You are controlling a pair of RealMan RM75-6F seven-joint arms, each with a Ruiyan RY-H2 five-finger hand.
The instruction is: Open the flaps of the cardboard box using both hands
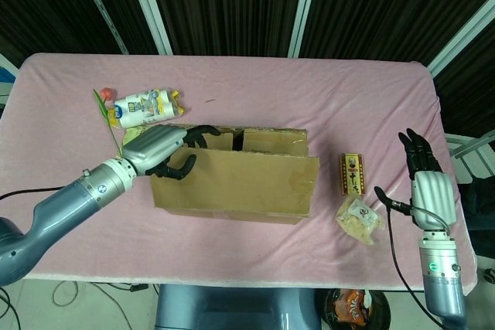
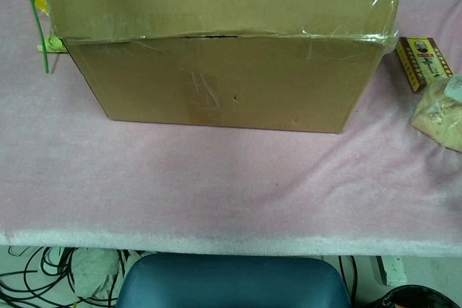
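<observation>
Pink table (image 1: 348,106), box (image 2: 216,77) top cropped

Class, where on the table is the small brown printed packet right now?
In the head view the small brown printed packet lies right of the cardboard box, just above the pale snack bag, on the pink table.

You're looking at a plain brown cardboard box (image 1: 236,183), pink tablecloth (image 1: 309,90), white-and-yellow packet (image 1: 143,107) upper left, silver-and-black hands showing.
</observation>
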